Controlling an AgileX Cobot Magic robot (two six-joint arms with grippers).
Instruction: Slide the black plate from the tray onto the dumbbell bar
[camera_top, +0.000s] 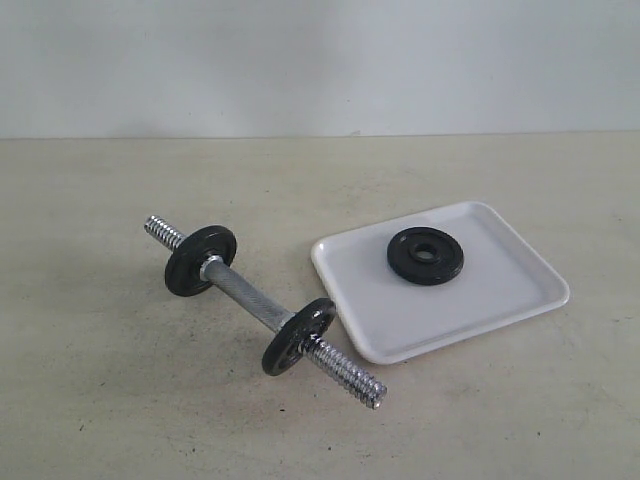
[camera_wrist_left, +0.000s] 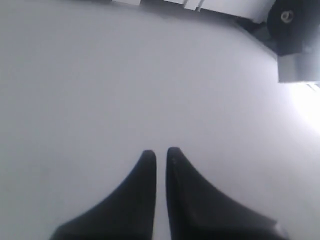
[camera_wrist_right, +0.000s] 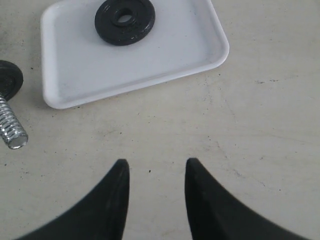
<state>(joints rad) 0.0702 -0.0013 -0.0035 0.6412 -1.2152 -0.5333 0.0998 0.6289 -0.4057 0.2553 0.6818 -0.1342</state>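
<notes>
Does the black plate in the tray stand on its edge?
No, the black plate lies flat on the tray, with its centre hole facing up.

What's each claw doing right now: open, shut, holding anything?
Left claw: closed, holding nothing.
Right claw: open, empty, short of the tray.

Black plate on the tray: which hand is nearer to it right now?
Right. The right hand hangs open short of the tray, black plate in plain sight beyond it. The left hand, shut, faces only blank surface, no plate in view.
</notes>
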